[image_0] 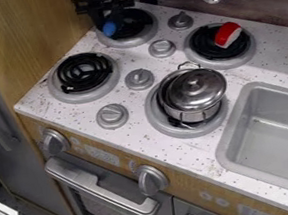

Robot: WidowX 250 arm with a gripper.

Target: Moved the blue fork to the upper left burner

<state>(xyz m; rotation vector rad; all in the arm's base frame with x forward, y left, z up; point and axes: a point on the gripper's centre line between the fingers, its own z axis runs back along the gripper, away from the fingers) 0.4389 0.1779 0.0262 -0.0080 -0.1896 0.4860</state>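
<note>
The black gripper (101, 15) hangs at the top of the camera view, over the left side of the upper left burner (145, 34). A small rounded blue piece, part of the blue fork (109, 29), shows right at the gripper's lower end, above or on that burner. The rest of the fork is hidden by or blends into the dark gripper and coil, and whether it is held cannot be told.
A lidded metal pot (195, 92) stands on the lower right burner. A red and white object (228, 34) lies on the upper right burner. The lower left burner (84, 72) is bare. Knobs (139, 79) stand between burners; a grey sink (243, 121) is at right, a wooden wall (34, 29) at left.
</note>
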